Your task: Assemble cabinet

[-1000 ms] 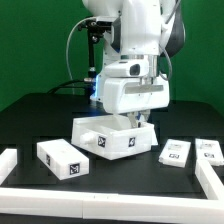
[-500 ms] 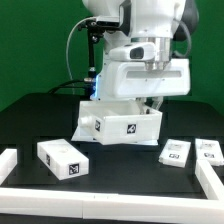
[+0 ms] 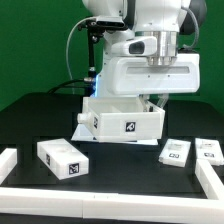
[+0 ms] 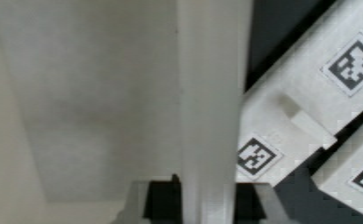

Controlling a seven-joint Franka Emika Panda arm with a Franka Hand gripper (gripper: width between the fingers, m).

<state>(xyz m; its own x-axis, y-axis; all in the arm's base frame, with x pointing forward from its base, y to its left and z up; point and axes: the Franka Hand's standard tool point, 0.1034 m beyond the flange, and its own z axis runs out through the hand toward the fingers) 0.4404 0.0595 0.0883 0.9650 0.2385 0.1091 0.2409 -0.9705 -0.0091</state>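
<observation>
The cabinet point(image 3: 125, 122), a white box with a square tag on its front, hangs tilted above the black table in the exterior view. My gripper point(image 3: 149, 101) comes down on its upper edge and shows below the white hand. In the wrist view the cabinet's wall point(image 4: 204, 110) runs between the two fingertips point(image 4: 162, 198), and my gripper point(image 4: 206, 200) is shut on it. The inside of the cabinet point(image 4: 80, 110) fills most of that view.
A white tagged drawer block point(image 3: 62, 158) lies at the exterior view's left front. Two small tagged panels point(image 3: 177, 154) point(image 3: 209, 149) lie at its right, and tagged pieces point(image 4: 347, 60) show below in the wrist view. White border rails point(image 3: 100, 196) point(image 3: 8, 161) edge the table.
The cabinet has come up off the table and turned, its tagged face now more frontal. The hand has moved up and toward the exterior view's right with it.
</observation>
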